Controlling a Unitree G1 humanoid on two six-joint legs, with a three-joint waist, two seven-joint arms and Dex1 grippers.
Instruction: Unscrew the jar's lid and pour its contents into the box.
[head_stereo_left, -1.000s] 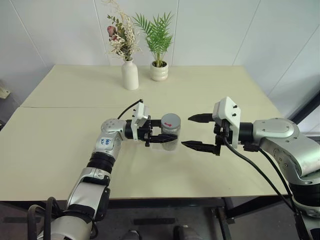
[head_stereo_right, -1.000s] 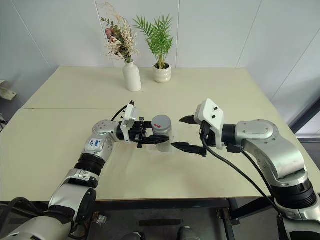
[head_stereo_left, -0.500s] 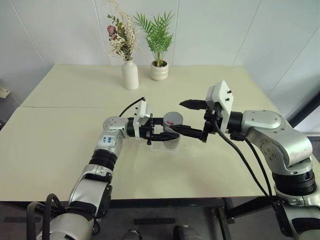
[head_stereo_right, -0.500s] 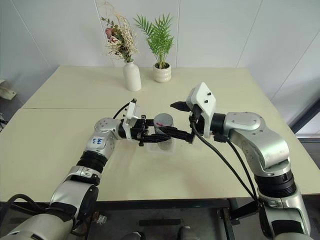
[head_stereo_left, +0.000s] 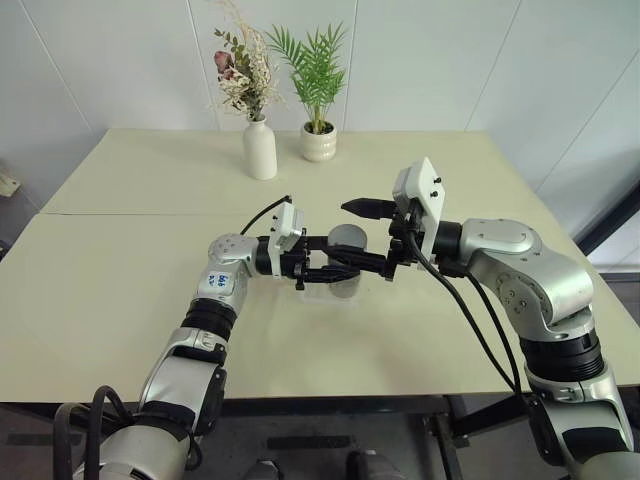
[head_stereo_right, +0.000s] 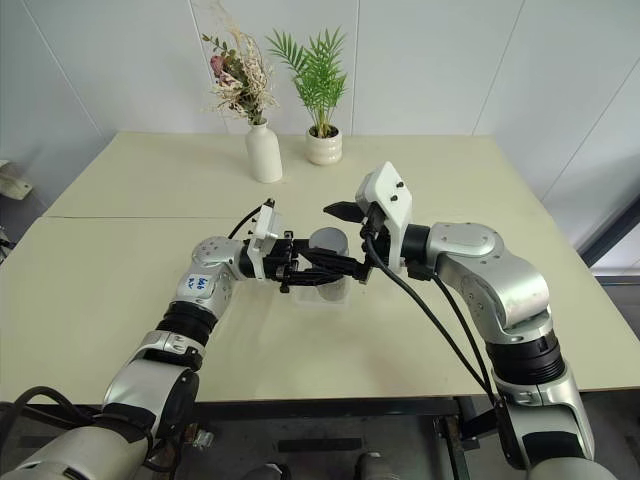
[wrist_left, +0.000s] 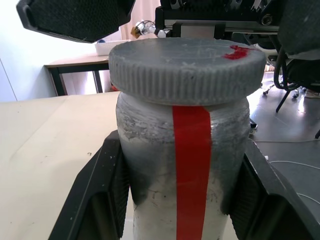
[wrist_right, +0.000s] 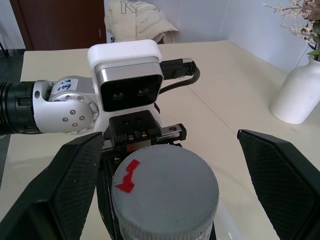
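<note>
Jar (wrist_left: 185, 170) upright, long axis vertical, lid (wrist_left: 186, 62) on top and facing up, red stripe running straight down the side. Held above the worktop (head_stereo_left: 120, 290) near its middle, over the box (head_stereo_left: 345, 290), a clear tray partly hidden beneath it. Left gripper (head_stereo_left: 335, 258) reaching in level from the robot's left, clamped on the jar's body below the lid, one black finger pressed to each side. Right gripper (head_stereo_left: 358, 238) coming in level from the opposite side at lid height, fingers spread wide, one on either side of the lid and clear of its ribbed edge. Red mark on the lid's flat top, near the rim. Contents hidden inside the jar. White vase (head_stereo_left: 259, 150) with flowers and potted plant (head_stereo_left: 319, 140) standing side by side at the far edge of the worktop, well apart from the jar.
</note>
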